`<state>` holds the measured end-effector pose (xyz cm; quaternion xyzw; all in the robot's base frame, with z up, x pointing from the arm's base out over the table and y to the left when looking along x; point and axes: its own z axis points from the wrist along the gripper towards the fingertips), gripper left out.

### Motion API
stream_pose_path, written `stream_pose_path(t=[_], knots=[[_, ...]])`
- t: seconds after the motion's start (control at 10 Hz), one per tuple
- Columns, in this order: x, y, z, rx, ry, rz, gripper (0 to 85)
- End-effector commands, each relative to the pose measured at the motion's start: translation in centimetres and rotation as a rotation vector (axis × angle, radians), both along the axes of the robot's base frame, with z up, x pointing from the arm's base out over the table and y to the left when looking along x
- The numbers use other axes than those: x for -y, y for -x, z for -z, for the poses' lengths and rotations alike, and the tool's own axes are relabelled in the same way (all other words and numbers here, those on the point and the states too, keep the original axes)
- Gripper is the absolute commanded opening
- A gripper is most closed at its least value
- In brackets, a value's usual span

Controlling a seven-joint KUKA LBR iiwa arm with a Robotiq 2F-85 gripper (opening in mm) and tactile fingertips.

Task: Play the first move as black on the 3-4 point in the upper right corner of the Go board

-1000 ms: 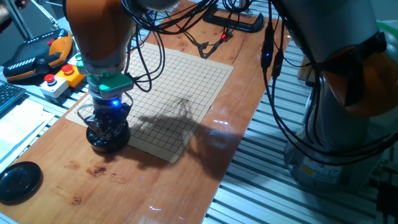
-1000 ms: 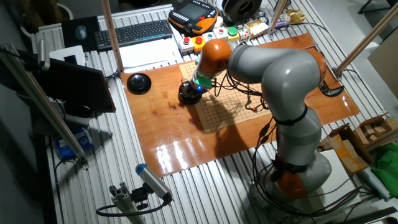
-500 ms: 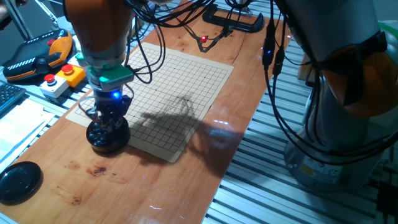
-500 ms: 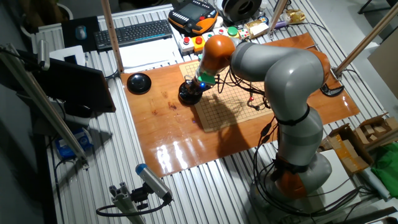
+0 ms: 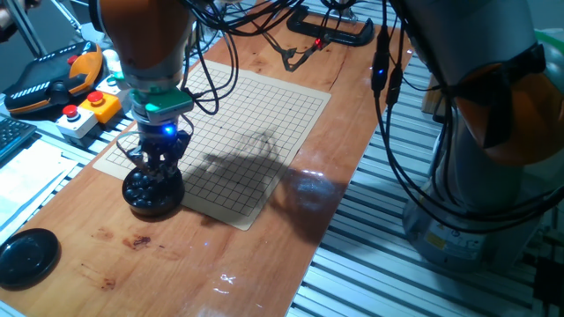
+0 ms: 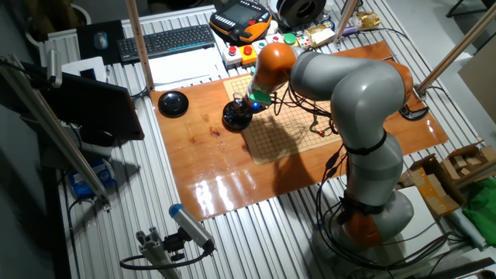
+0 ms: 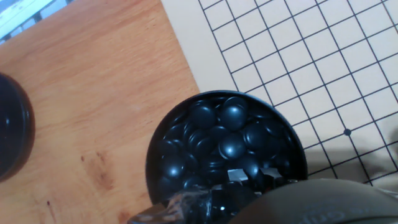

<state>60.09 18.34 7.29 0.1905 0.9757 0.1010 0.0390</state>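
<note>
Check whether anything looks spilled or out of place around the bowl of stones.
Nothing looks spilled. The round black bowl holds its glossy black stones, though it sits partly overlapping the beige gridded Go board's edge. Its round black lid lies apart on the wooden table.

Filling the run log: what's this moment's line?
phase: stone pickup | gripper: over bowl of black stones, grasp unclear | Go board: no stones seen

Bowl (image 7: 227,155) of stones overlaps the board's (image 7: 298,56) edge.

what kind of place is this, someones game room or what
More likely a robotics lab than a game room: the Go board lies on a wooden table set on an aluminium-profile bench, with a teach pendant and emergency-stop button box beside it.
</note>
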Motion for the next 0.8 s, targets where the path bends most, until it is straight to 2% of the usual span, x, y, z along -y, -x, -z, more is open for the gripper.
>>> stream_pose_path(t=[0.0, 0.7], knots=[[0.07, -0.10, 0.17, 0.000, -0.002, 0.001, 22.3], [0.19, -0.37, 0.83, -0.001, -0.012, 0.007, 25.7]])
